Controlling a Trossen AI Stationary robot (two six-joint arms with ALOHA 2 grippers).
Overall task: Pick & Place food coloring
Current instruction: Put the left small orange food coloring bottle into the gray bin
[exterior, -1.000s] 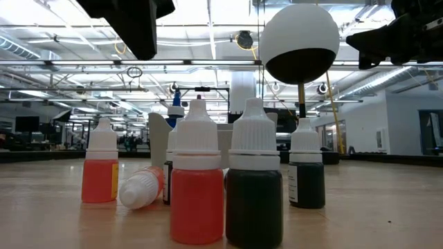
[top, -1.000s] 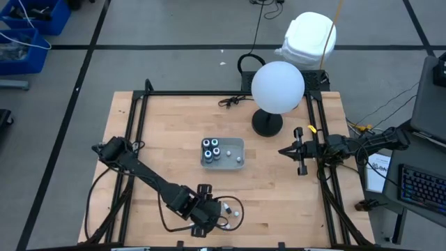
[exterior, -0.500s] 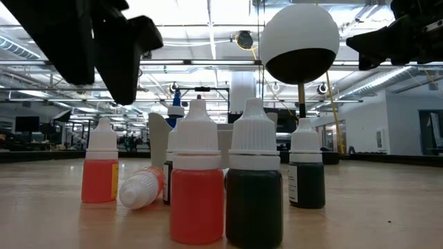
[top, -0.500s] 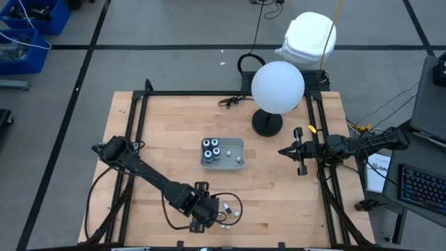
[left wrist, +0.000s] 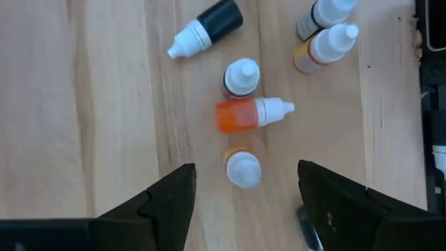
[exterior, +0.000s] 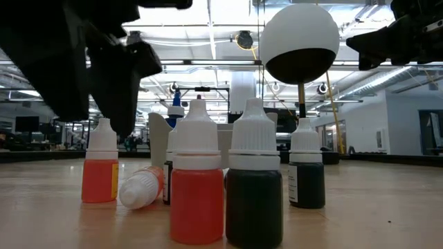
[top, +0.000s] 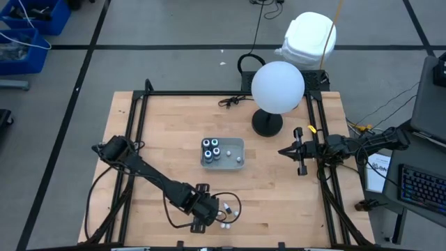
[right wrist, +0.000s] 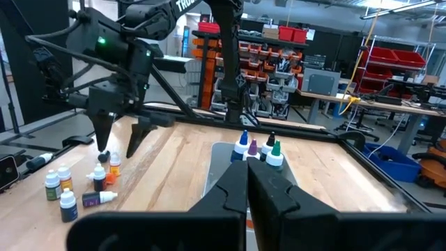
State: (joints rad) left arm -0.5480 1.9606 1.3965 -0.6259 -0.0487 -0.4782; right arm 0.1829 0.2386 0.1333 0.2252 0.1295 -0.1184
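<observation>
Hovering with its fingers spread wide and holding nothing, the left gripper point(left wrist: 244, 192) is lining up over an upright orange dropper bottle point(left wrist: 242, 166). Next it is needing to go straight down and close on the cap without hitting the bottle lying on its side point(left wrist: 252, 113). The right gripper point(top: 284, 150) is waiting closed at the table's right edge.

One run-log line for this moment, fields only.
left gripper: open, above dropper bottles at table's near edge | right gripper: shut, waiting at right side | tray: some bottles inside

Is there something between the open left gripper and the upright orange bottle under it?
Nothing visible. The left gripper hangs open above the upright orange bottle, with other dropper bottles around it. The lying orange bottle is beside, apart.
</observation>
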